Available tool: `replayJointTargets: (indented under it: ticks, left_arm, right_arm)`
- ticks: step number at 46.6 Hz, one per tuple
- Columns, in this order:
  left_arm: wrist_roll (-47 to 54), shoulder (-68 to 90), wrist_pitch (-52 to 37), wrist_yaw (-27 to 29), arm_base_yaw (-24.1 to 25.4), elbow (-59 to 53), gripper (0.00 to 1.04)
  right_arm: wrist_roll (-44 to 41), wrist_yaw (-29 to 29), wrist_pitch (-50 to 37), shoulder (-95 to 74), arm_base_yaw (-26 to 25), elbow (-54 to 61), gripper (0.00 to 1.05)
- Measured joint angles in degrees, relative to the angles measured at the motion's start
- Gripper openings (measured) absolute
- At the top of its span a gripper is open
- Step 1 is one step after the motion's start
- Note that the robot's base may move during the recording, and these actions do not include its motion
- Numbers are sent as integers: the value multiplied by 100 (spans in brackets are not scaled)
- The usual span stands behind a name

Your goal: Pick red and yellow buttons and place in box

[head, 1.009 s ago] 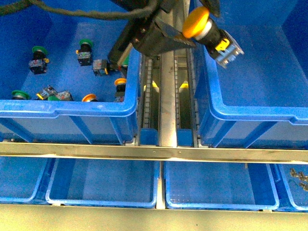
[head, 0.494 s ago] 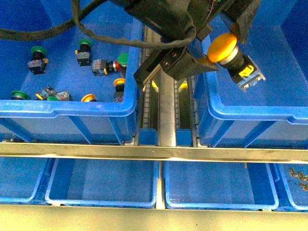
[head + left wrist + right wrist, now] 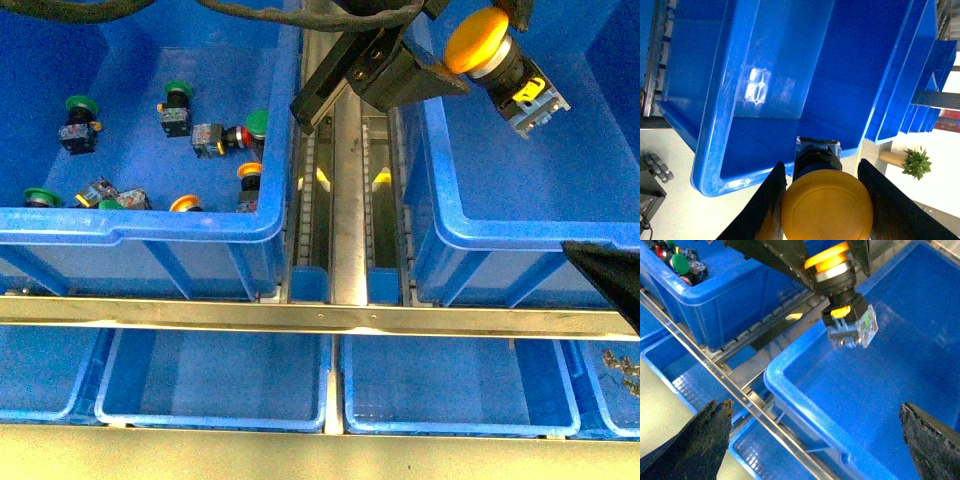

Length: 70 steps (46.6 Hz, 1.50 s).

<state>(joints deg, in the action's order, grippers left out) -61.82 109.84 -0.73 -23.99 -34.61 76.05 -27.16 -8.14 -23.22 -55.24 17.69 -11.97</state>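
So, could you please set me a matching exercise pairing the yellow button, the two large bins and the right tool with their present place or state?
Things:
1. yellow button
2. left bin
3. right bin
4. right tool

Place or state:
a. open, gripping nothing
b. lies below the held button
c. contains green-capped buttons
d. clamped in the left tool

Pairs: 1-d, 2-c, 3-b, 4-a.
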Motion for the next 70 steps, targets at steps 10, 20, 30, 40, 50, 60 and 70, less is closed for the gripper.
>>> replayJointTargets:
  ticks: [10,20,30,40,50,60,70]
  left_arm:
    - [-50,0,0,0,-35,2,35]
    - [-83,0,0,0,-79,2,35]
    - [-105,0,0,0,-79,2,34]
    - [-131,0,0,17,-48,2,34]
    - [-131,0,2,4,-26,2,34]
    - [-131,0,22,9,-26,22,34]
    - [-52,0,76,101,-33,74,34]
  right_arm:
    - [-505,101,-1080,-1335,195,-437,99]
    - [-920,186,-1661,-2197,256,-811,99]
    - [-1349,223,-2092,-3056,223,-1263,99]
    - [-1473,264,-2173,-3394,120,-1589,98]
    - [-1486,273,-2059,-3436,31,-1646,71]
    - [-1493,299,-2090,-3477,-48,-1655,40]
    - [-1495,295,-2092,-3477,-83,-1657,39]
